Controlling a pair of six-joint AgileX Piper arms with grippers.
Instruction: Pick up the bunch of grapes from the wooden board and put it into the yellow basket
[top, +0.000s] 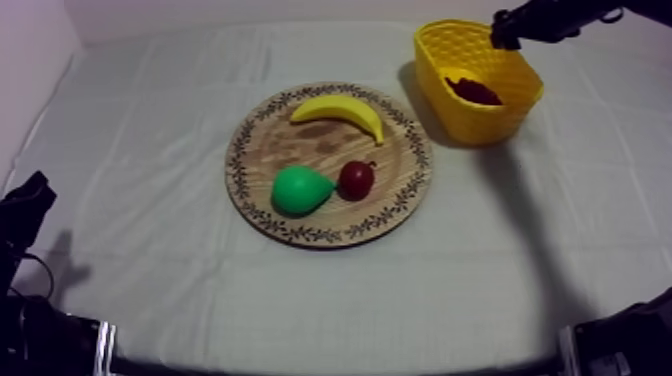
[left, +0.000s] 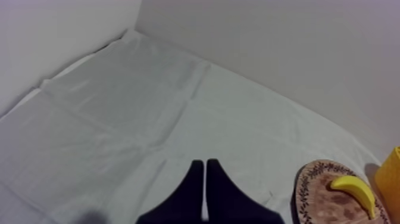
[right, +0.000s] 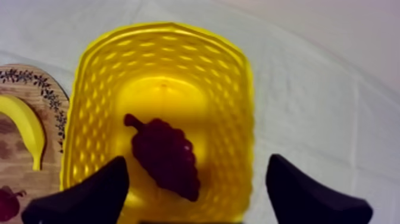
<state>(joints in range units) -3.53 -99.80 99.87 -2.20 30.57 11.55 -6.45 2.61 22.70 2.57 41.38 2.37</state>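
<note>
Lying on the floor of the yellow basket (right: 89, 89), the bunch of grapes (right: 166, 156) is off the wooden board (top: 262, 212) — the basket stands near the board on your right arm's side, apart from its rim. Your right gripper (right: 196, 176) hangs over the basket with its fingers (right: 89, 196) spread wide and nothing between them; the grapes lie below the gap. On the board you have the banana (top: 340, 110) along the rim on the basket's side, with the pear (top: 298, 190) and the small red fruit (top: 356, 179) just beside each other nearer the middle. Your left gripper (left: 205, 165) sits well away from the board over bare counter (left: 119, 101) — fingers pressed together, holding nothing.
</note>
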